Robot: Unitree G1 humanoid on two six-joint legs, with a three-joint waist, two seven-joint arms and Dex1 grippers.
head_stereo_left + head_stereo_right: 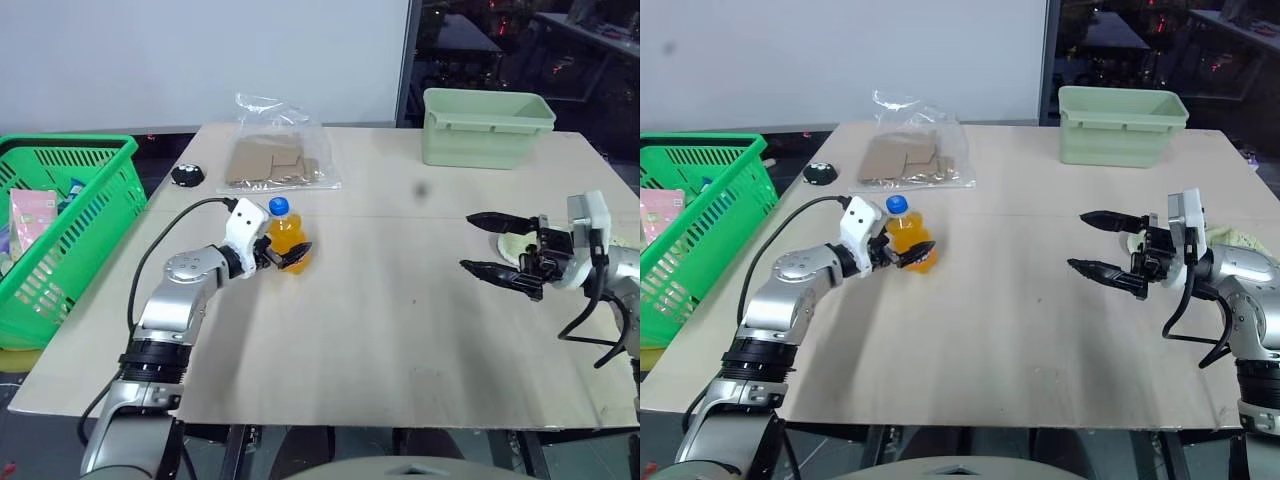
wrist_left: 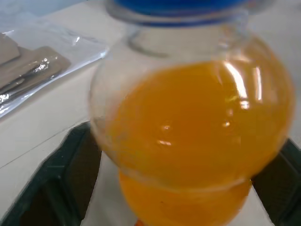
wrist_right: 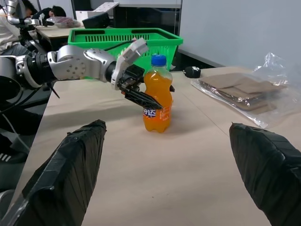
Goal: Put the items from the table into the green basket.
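A small orange drink bottle (image 1: 287, 232) with a blue cap stands upright on the table, left of centre. My left gripper (image 1: 284, 252) reaches it from the left, open, one finger on each side of its lower body and close to its sides. The left wrist view has the bottle (image 2: 188, 132) right between the fingers (image 2: 56, 183). The green basket (image 1: 70, 145) stands off the table's left edge with the pink carton (image 1: 30, 215) lying inside it. My right gripper (image 1: 485, 243) hovers open over the right side of the table, pointing left, holding nothing.
A clear plastic bag of brown cardboard pieces (image 1: 275, 160) lies behind the bottle, with a small black round object (image 1: 186, 175) to its left. A pale green solid tub (image 1: 487, 130) stands at the back right. A pale flat item (image 1: 515, 245) lies by the right gripper.
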